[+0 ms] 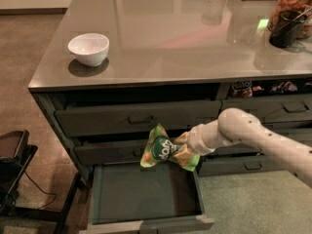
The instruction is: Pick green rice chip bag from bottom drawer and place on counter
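Now we hold the small crinkled bright-green rice chip bag (pixel 163 151) in the air, just above the open, wide dark grey-green bottom drawer (pixel 146 194). Our gripper (pixel 184 147) sits at its right edge, fingers pinching it. We judge the pick done; next comes raising it past the cabinet front onto the glossy grey-brown counter (pixel 170 38).
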You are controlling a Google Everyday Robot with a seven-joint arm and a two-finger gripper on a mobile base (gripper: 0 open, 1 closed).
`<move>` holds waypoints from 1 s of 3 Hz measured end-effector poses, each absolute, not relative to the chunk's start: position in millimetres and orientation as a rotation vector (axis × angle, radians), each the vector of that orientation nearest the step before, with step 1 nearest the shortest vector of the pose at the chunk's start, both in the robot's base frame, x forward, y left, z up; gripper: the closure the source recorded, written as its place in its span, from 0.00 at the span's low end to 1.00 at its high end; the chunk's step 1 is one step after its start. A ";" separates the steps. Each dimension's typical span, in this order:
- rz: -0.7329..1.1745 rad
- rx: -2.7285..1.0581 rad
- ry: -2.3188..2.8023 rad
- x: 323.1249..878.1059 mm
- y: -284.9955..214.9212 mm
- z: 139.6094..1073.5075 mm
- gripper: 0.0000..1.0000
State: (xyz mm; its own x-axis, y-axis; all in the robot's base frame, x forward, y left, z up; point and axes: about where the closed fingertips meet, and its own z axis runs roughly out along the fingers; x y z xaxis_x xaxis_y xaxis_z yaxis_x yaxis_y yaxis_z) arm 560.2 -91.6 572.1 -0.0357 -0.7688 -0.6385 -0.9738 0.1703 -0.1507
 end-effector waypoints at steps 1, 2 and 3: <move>0.403 -1.690 1.850 550.4 -115.3 620.0 1.00; 0.320 -1.662 1.814 548.2 -124.4 679.3 1.00; 0.182 -1.610 1.688 545.5 -116.8 762.3 1.00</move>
State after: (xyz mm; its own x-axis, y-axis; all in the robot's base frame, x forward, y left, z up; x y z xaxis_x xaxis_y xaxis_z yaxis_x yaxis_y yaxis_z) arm 545.5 -116.8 762.3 0.1072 -0.7858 -0.6091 -0.8977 0.1869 -0.3990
